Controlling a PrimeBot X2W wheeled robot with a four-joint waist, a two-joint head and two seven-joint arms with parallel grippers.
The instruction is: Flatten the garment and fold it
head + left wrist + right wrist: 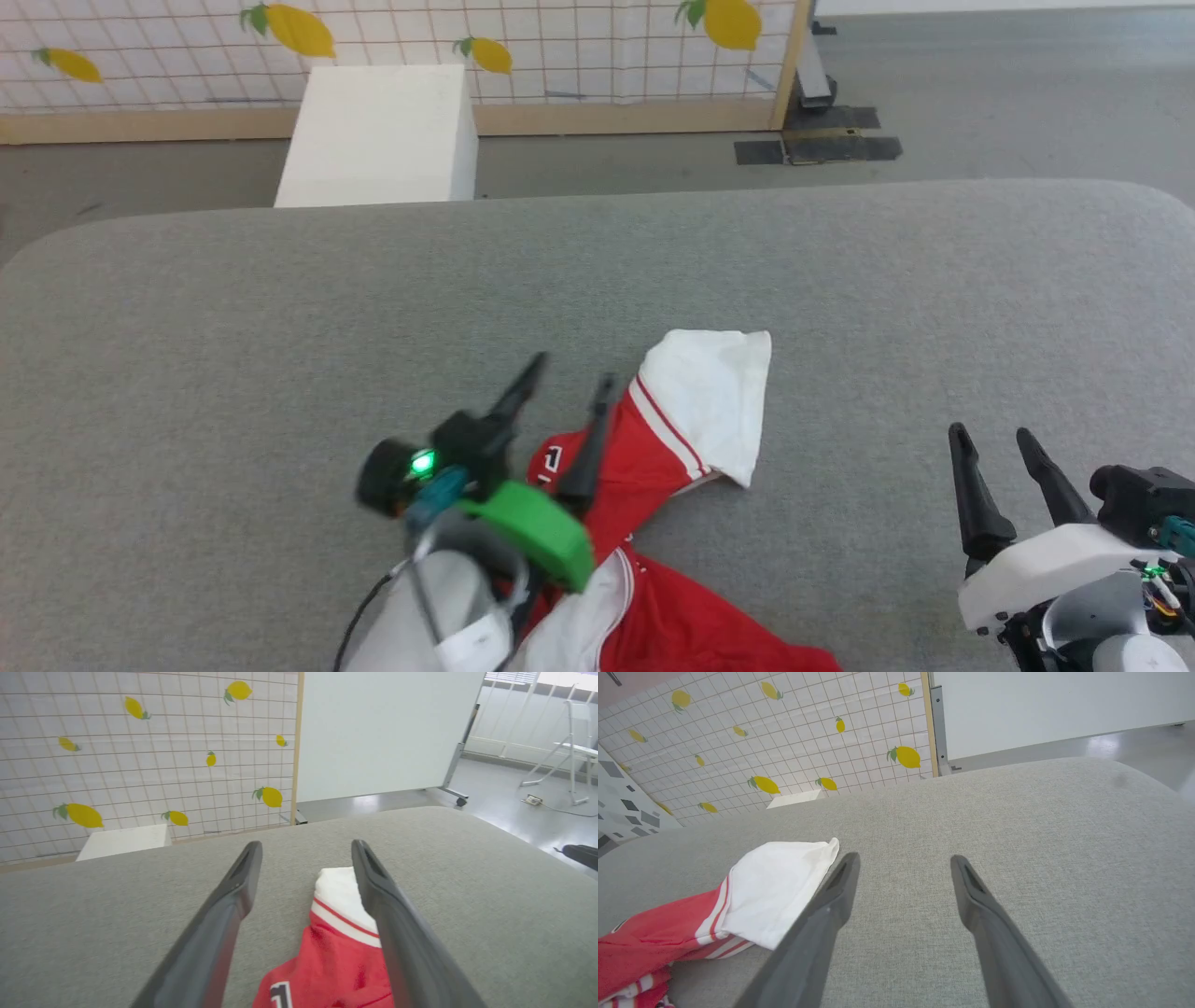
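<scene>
Head view: crumpled red-and-white jersey garment (pixel 653 448), 6 o'clock.
Left end effector (pixel 574 371): wide open, empty.
Right end effector (pixel 988 432): wide open, empty.
Tip: pinch opposite edges, spread flat.

Head view. The crumpled red jersey garment with white sleeves (pixel 653 448) lay on the grey fabric-covered table (pixel 280 308) at 6 o'clock, one sleeve spread toward 1 o'clock. The dark two-fingered left gripper (pixel 573 370) hung over the garment's 9 o'clock side; the matching right gripper (pixel 991 432) sat well apart at 3 o'clock. Behind the table at 11 o'clock stood a white rectangular box (pixel 378 131), before a lemon-printed grid panel (pixel 560 37).
</scene>
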